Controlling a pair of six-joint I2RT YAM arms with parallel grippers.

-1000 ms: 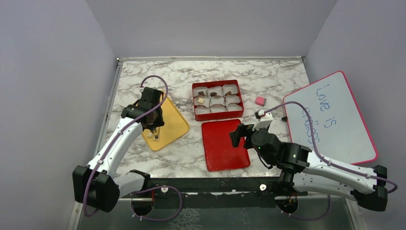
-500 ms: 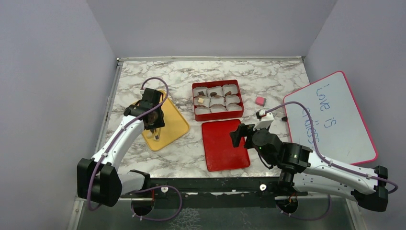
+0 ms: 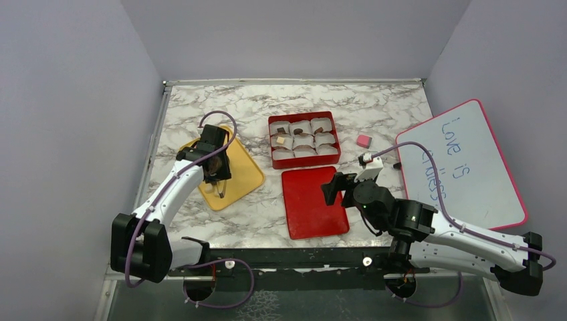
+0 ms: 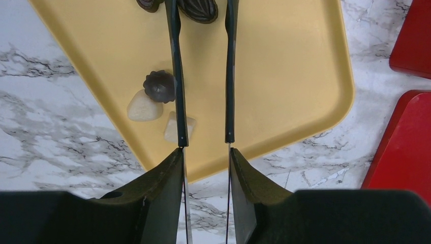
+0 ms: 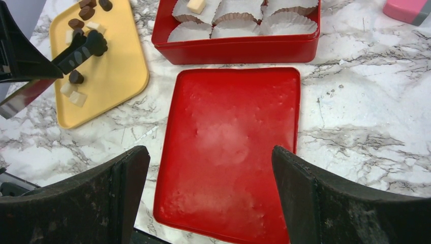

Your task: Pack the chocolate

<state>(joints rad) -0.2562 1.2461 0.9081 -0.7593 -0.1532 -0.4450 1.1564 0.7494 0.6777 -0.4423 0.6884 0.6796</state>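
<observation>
Left hand (image 3: 221, 177) has edged downward above yellow tray's (image 4: 305, 76) middle, fingers narrowly parted, grasp indeterminable; right hand (image 5: 208, 152), released wide, hovers over red lid (image 5: 239, 117).

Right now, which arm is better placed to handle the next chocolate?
Left. The left tool hovers over the yellow tray, a dark chocolate between its fingers and more pieces beside. The right tool hangs wide open over the red lid, away from the tray.

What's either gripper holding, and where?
Right gripper: nothing, jaws open. Left gripper: cannot tell; a dark brown ridged chocolate lies between its thin fingers.
</observation>
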